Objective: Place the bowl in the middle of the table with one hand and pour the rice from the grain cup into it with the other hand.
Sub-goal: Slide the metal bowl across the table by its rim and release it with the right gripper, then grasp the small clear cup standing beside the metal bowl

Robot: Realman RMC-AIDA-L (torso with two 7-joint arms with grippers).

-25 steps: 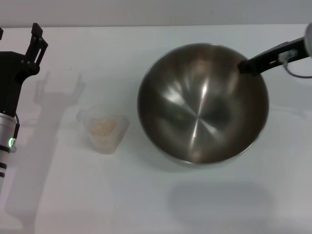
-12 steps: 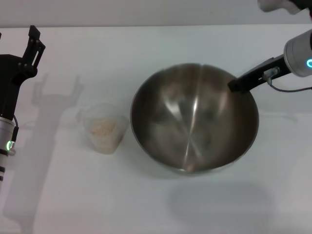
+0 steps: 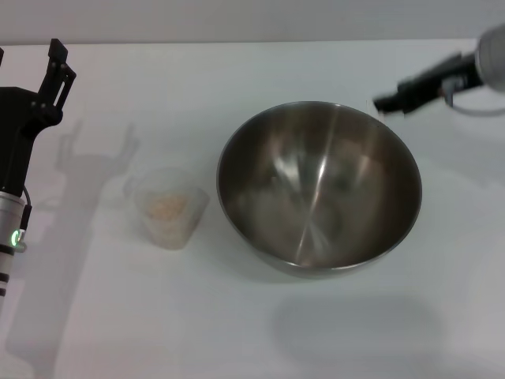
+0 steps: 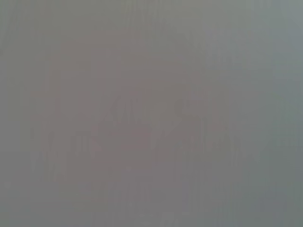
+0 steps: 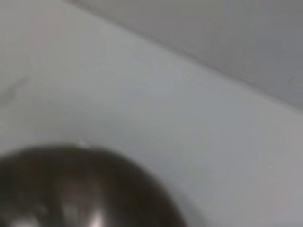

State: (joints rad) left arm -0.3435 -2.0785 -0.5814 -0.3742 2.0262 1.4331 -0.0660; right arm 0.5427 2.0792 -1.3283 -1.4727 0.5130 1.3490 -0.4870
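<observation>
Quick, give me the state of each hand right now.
Left hand: open, holding nothing, parked at the table's far left.
Right hand: clear of the bowl, holding nothing; open or closed cannot be told.

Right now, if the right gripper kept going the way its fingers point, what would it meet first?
Apparently the bowl's rim or the white tabletop beside it. The right gripper points down and toward the robot's left, close to the far rim of the large stainless-steel mixing bowl. Its height is unclear, so which of the two comes first can't be told.

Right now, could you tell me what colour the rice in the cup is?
Pale beige, an off-white heap of rice inside the clear cup; head view shows it best.
</observation>
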